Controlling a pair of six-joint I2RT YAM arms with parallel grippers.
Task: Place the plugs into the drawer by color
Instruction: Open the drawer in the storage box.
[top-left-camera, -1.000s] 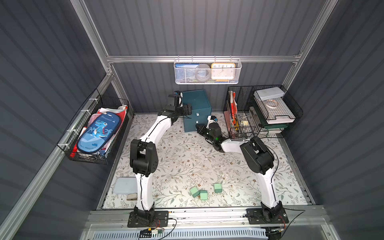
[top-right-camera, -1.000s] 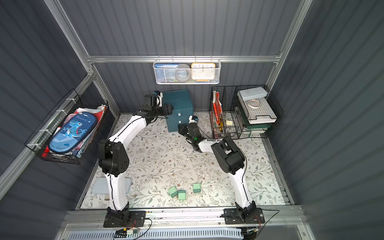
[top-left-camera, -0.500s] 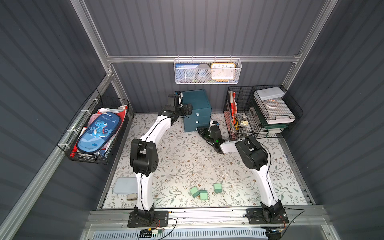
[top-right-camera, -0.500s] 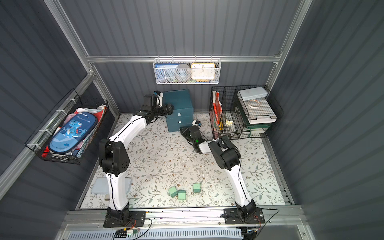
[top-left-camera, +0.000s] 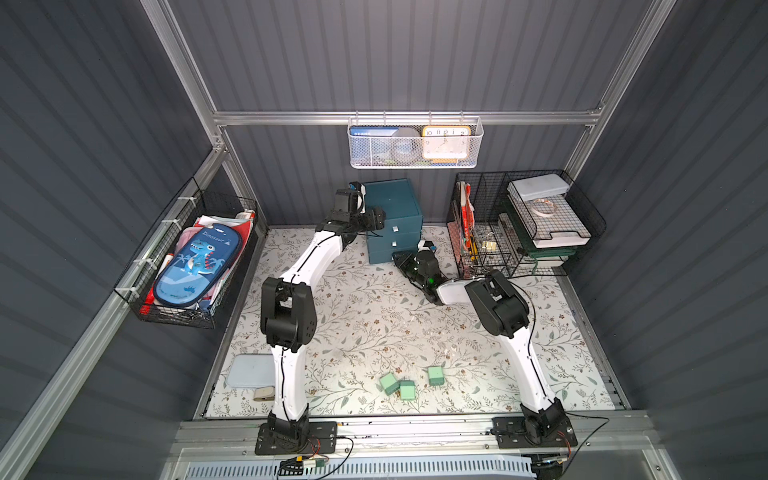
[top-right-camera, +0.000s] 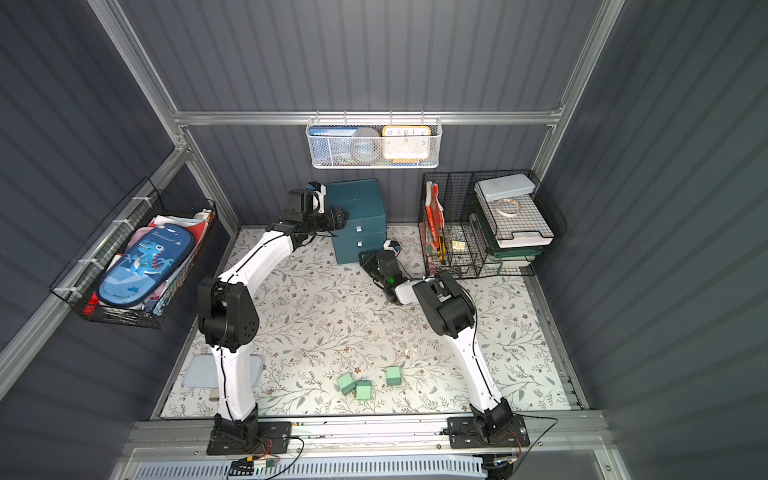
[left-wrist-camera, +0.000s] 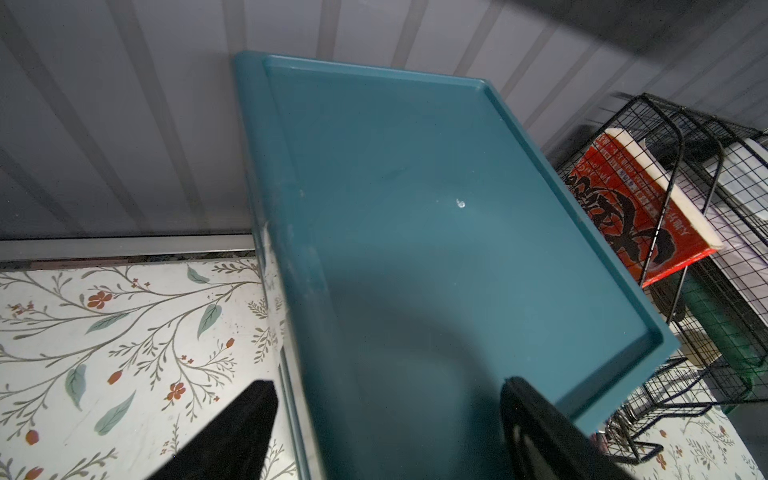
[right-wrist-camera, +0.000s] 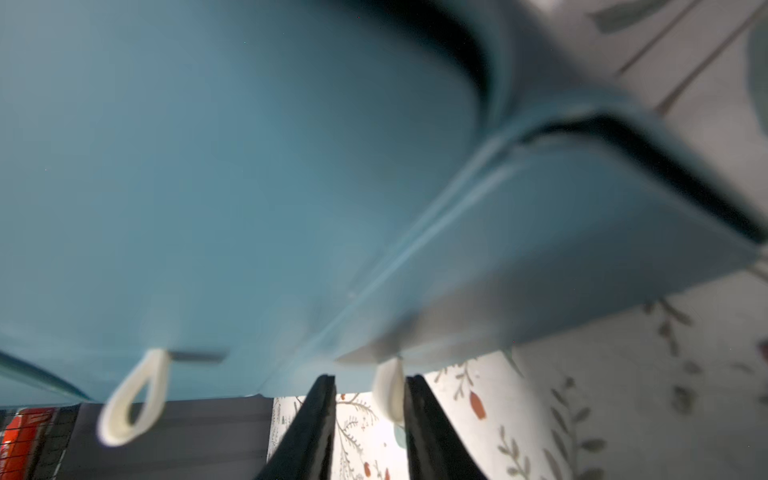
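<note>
My left pincer (left-wrist-camera: 386, 419) stands spread wide, holding nothing, astride the top edge of the drawer (left-wrist-camera: 436, 208) at the back of the worktop (left-wrist-camera: 104, 332). My right pincer (right-wrist-camera: 370, 419) is slack around a floppy white pull tab (right-wrist-camera: 388, 395), gripping nothing. Three mint plugs (top-left-camera: 407, 390) lie near the front. They are probably light, hard and slick, so I'd pinch their flat sides, clear of the prongs.

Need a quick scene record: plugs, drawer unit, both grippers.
plugs on table: three green plugs, grouped near the front edge
other colours: none in view
drawer cabinet: at back wall; no drawer visibly pulled out in both top views
left gripper: open, over the cabinet top
right gripper: open, fingers either side of a white pull tab
</note>
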